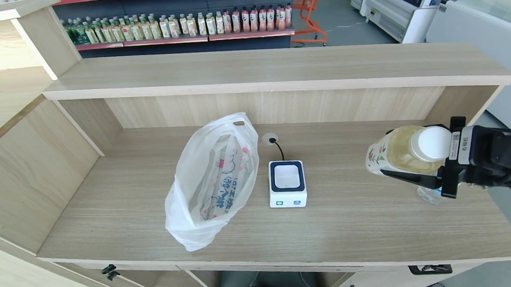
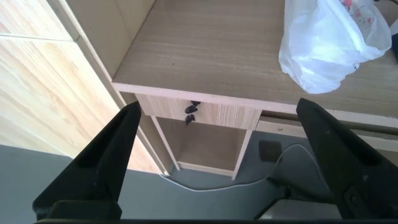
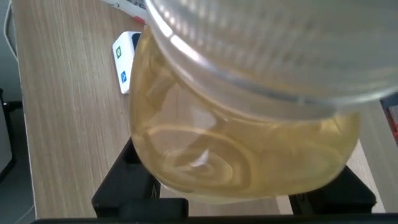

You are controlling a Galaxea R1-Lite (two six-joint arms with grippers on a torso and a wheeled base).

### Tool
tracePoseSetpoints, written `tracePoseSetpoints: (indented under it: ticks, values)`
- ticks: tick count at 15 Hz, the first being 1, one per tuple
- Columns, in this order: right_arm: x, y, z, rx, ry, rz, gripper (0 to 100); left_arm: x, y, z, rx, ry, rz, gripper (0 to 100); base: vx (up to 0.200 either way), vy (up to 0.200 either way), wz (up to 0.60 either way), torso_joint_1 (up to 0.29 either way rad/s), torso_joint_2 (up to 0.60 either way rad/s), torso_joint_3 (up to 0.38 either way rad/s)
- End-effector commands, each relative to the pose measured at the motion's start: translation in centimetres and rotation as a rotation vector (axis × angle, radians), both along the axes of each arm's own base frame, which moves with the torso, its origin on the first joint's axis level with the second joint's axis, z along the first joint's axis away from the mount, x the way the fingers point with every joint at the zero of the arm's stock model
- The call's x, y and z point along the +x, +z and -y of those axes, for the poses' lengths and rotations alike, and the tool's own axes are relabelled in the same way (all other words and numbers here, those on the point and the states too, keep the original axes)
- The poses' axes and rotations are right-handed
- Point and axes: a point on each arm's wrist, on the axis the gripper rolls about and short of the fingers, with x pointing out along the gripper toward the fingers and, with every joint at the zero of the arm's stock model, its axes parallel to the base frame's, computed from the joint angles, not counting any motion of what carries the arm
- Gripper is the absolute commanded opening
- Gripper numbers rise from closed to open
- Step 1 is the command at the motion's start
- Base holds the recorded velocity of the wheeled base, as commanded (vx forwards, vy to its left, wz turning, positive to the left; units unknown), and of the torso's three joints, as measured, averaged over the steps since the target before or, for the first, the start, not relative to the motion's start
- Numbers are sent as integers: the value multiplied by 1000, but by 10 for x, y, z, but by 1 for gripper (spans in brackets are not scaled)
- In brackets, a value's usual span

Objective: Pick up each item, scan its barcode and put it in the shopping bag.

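Observation:
A bottle (image 1: 399, 152) of pale yellow tea with a white cap hangs tilted above the counter's right side, and my right gripper (image 1: 418, 165) is shut on it. The bottle (image 3: 249, 137) bulks large between the black fingers (image 3: 127, 186) in the right wrist view. A white barcode scanner (image 1: 287, 183) with a dark window sits at the counter's middle, left of the bottle. A white plastic shopping bag (image 1: 211, 181) lies left of the scanner with print on it. My left gripper (image 2: 224, 168) hangs open in front of the counter's front left edge, off the bag (image 2: 333, 43).
The wooden counter (image 1: 351, 226) has a raised back shelf and side walls. A cable runs from the scanner to a grommet (image 1: 270, 138). A second clear bottle (image 1: 428, 194) stands below the right gripper. Drawers with black handles (image 2: 191, 112) lie under the front edge.

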Motion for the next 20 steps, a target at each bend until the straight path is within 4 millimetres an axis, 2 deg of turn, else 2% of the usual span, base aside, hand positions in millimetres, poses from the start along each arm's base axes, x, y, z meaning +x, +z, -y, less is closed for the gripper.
tracePoseSetpoints:
  ticks: [1,4,11,12,14,16,20]
  values:
    - [7,-1,-1,3,11,-7,0,0,0,0,-2,0,0,100,0,200,0,2,-2,-2]
    - [13,-5,-3,8,44,-26,0,0,0,0,-2,0,-1,100,0,200,0,15,10,-1]
    - [46,-34,-8,24,127,-84,0,0,0,0,-2,0,0,100,0,0,0,0,0,0]
    - [46,-34,-8,24,127,-84,0,0,0,0,-2,0,0,100,0,0,0,0,0,0]
    - [64,-49,-11,29,149,-90,0,0,0,0,-2,0,0,100,0,0,0,0,0,0]
    - [74,-55,-13,32,155,-75,0,0,0,0,-2,0,0,100,0,0,0,0,0,0]
    - [84,-64,-16,25,187,-81,0,0,0,0,-2,0,0,100,0,0,0,0,0,0]
